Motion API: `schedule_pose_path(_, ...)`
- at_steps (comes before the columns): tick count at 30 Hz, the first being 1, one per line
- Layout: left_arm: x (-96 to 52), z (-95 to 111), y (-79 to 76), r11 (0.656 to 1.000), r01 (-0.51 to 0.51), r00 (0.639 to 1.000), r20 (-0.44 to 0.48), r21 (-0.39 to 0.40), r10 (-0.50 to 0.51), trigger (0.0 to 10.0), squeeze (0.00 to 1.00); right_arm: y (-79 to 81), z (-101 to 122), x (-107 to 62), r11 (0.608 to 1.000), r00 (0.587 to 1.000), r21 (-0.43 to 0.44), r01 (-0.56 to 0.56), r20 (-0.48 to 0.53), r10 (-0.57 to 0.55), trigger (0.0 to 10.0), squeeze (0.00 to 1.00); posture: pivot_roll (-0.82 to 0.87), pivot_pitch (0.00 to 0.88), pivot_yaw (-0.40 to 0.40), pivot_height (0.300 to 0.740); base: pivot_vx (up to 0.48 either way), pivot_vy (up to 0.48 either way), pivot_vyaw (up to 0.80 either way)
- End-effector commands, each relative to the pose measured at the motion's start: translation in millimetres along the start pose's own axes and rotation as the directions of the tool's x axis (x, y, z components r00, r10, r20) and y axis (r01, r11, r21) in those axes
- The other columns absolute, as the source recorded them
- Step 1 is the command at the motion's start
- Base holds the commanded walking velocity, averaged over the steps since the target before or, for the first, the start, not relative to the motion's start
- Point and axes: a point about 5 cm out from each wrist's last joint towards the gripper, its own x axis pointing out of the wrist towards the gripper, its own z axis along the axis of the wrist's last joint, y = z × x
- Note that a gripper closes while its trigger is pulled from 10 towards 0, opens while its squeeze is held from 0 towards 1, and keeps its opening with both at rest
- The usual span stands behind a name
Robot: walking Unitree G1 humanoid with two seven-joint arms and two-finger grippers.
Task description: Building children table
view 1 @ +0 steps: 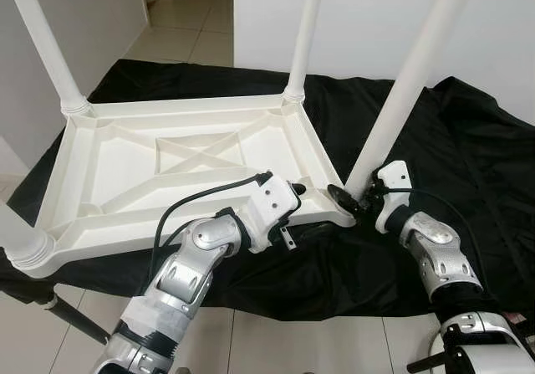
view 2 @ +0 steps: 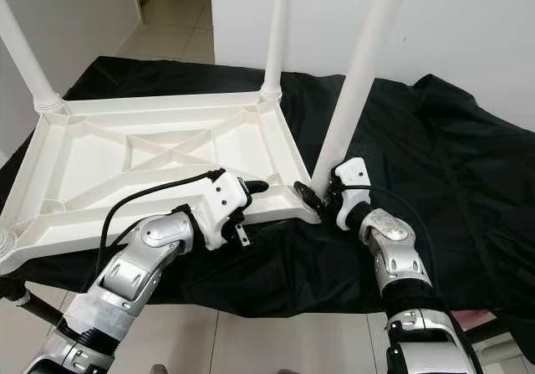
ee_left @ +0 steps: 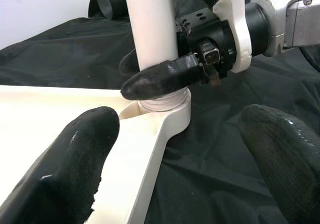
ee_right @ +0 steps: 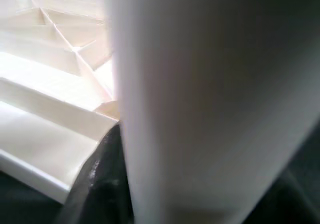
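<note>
At the centre of the frame the white table top (view 1: 192,169) lies upside down on a black cloth (view 1: 468,156). My right gripper (ee_left: 165,76) clasps the near-right leg (view 1: 401,98) at its base; my left gripper (view 1: 297,192) hovers wide apart over the rim.

A black cloth (view 1: 468,140) spreads across the frame's middle; beige floor tiles (view 1: 188,31) and white wall (view 1: 368,23) lie above.

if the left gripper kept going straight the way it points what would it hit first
Probably the base of the table leg at its corner socket, where the right gripper is clamped. The left gripper is open and aimed at it along the tabletop edge.
</note>
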Motion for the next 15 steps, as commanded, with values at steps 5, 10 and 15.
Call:
schedule_pose_path(5, 0.5, 1.2, 4.1, 0.999, -0.037, 0.999, -0.003, 0.017, 0.037, 10.0, 0.0, -4.6, -6.9, -4.9, 1.0, 0.999, -0.02, 0.006, -0.038, -0.006, 0.0, 0.0, -0.01, 0.0, -0.05, 0.74, 0.0, 0.0, 0.0)
schedule_pose_path(10, 0.7, 0.8, 3.9, 0.999, -0.034, 0.999, -0.004, 0.017, 0.034, 10.0, 0.0, -4.5, -8.5, -5.7, 1.0, 0.999, -0.001, 0.02, -0.026, -0.02, 0.1, 0.0, -0.01, 0.0, -0.047, 0.74, 0.0, 0.0, 0.0)
schedule_pose_path(15, 1.0, 0.1, 2.7, 0.999, -0.029, 1.0, -0.005, 0.015, 0.029, 10.0, 0.0, -1.0, -9.7, -7.2, 0.995, 0.997, 0.067, 0.076, 0.024, -0.078, 10.0, 0.0, -0.02, 0.0, -0.048, 0.74, 0.0, 0.0, 0.0)
